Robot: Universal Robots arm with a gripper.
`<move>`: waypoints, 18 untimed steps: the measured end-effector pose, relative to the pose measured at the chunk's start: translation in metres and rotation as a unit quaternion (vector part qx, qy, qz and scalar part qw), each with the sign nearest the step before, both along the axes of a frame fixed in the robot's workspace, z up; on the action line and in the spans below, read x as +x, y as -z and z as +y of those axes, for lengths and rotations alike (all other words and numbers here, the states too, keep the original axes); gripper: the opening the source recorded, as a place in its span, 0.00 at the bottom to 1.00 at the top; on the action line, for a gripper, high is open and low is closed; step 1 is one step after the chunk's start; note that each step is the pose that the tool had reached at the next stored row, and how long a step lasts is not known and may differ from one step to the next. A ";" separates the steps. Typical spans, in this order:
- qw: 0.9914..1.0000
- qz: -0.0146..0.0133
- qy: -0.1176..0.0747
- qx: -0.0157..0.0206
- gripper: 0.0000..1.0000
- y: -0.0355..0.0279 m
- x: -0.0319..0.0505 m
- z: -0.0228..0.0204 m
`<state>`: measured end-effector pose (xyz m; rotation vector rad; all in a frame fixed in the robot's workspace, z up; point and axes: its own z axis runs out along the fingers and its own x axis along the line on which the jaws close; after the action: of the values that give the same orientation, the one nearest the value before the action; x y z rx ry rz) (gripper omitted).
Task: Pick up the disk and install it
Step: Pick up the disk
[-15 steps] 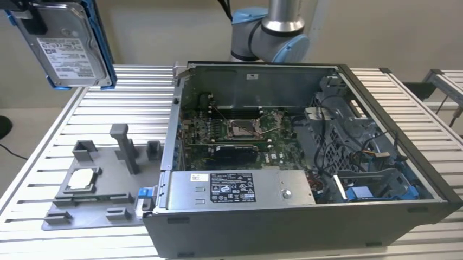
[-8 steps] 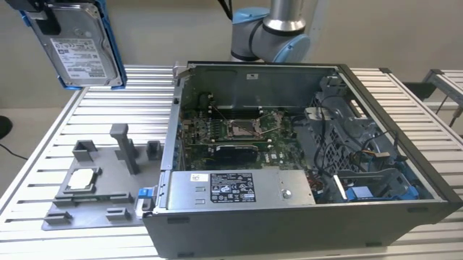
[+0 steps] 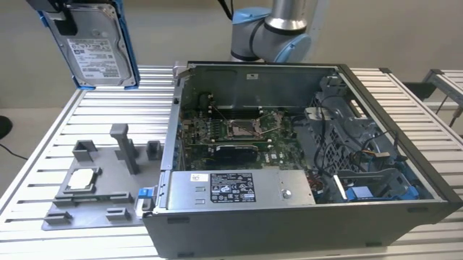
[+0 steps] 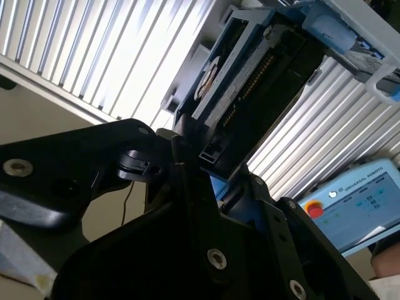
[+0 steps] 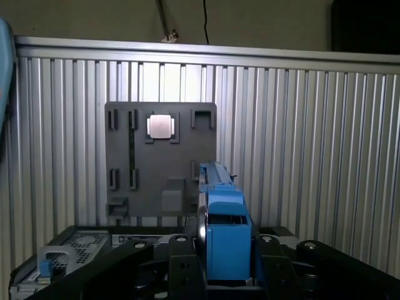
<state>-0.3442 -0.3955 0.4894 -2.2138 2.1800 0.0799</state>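
At the exterior view's left the disk (image 3: 97, 46) hangs in the air, well above the far left corner of the slatted metal table (image 3: 116, 108) — upright, its white label facing the camera, its blue frame running down both long sides. In the first wrist view the gripper (image 5: 226, 265) is clamped on it: the black fingers (image 5: 180, 262) press against both sides of the blue frame, and the disk points edge-on away from the camera. Near the table's front left corner lies a grey tray (image 3: 97, 206) with upright posts and brackets, and a small silver chip (image 3: 81, 180) rests in a seat on it. Just beside the tray, toward the exterior view's right, stands the open computer case (image 3: 289, 233), covering the middle and right of the table. Inside, a green circuit board (image 3: 231, 135) lies on the bottom, a grey box (image 3: 289, 192) with a label runs along the near wall, and a blue bracket (image 3: 359, 194) sits by the near right corner. The robot arm (image 3: 278, 27) rises behind the case's far wall.
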 end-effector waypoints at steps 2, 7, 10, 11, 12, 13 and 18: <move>1.000 0.000 0.000 0.000 0.00 -0.0001 0.0058 0.0000; 1.000 0.000 0.000 0.000 0.00 0.0000 0.0224 0.0000; 1.000 0.000 0.000 0.000 0.00 0.0000 0.0335 0.0000; 1.000 0.000 0.000 0.000 0.00 0.0000 0.0373 0.0000; 1.000 0.000 0.000 0.000 0.00 0.0000 0.0413 0.0000; 1.000 0.000 0.000 0.000 0.00 0.0000 0.0453 0.0000; 1.000 0.000 0.000 0.000 0.00 0.0000 0.0649 0.0000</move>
<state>-0.2793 -0.3955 0.4895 -2.2137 2.1801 0.0799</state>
